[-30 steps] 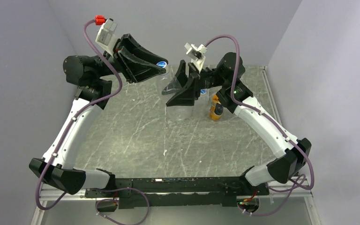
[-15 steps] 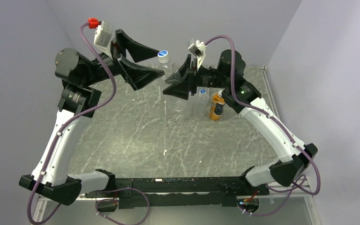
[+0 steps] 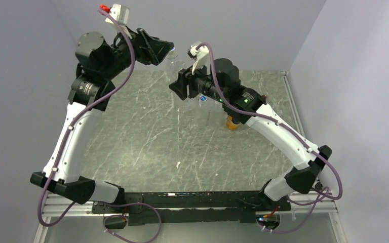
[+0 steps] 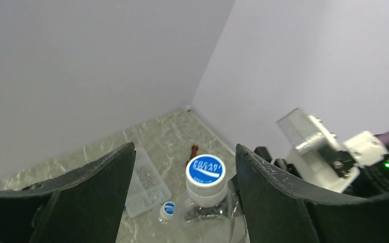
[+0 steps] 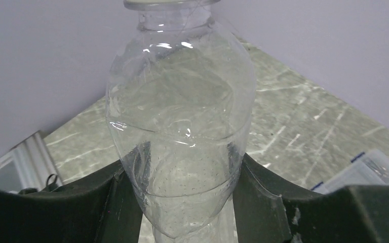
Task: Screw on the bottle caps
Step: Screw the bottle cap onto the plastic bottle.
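Risk: the cap (image 4: pixel 206 171) may sit skewed on the bottle (image 5: pixel 182 126), so a twist cross-threads it or spins the thin bottle in the right gripper (image 5: pixel 182 177), which clamps its body aloft near the table's (image 3: pixel 147 147) 12 o'clock. The left gripper (image 4: pixel 183 152), reaching from 10 o'clock, straddles the cap, jaws apart, not touching.

Even, soft, diffuse light from above is seen; the walls (image 3: pixel 243 25) are rendered pale lilac. Only faint shadows are thrown on the tabletop (image 3: pixel 147 147). Small white glints are caught on the clear bottle (image 5: pixel 182 101). Wrist views are slightly soft, darkest along bottom edges; overhead view is sharp.
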`<state>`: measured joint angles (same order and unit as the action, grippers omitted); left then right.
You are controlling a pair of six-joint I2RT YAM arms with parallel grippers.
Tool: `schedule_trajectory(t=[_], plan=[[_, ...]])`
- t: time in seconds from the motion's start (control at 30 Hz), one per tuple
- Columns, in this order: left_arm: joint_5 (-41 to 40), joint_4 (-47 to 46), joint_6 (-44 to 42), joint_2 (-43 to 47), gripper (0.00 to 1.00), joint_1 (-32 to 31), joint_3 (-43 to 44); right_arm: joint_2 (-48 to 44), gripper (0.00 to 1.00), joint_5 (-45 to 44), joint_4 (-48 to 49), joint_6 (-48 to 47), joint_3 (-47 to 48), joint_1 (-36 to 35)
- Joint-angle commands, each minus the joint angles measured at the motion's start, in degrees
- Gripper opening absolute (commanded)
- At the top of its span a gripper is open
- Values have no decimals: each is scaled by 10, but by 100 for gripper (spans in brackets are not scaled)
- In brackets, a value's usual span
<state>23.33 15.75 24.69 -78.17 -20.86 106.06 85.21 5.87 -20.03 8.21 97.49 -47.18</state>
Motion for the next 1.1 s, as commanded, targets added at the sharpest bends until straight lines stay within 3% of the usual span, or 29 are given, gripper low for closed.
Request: schedule_trajectory(t=[0.0,0.43,0.8,0.93,1.07], plan=[[-42,23,5,-11,75,-6,22,17,7,-83,-8,-13,49,-10],[-43,29,19,-34,58,-15,25,47,7,-109,-25,-25,80,-22],[-42,40,25,-48,54,-18,30,57,6,-109,-32,-30,88,-22],[-44,27,25,-39,41,-19,19,58,6,-108,-34,-31,87,-22],[-31,15,23,-33,9,-18,12,55,5,-94,-32,-37,78,-22]])
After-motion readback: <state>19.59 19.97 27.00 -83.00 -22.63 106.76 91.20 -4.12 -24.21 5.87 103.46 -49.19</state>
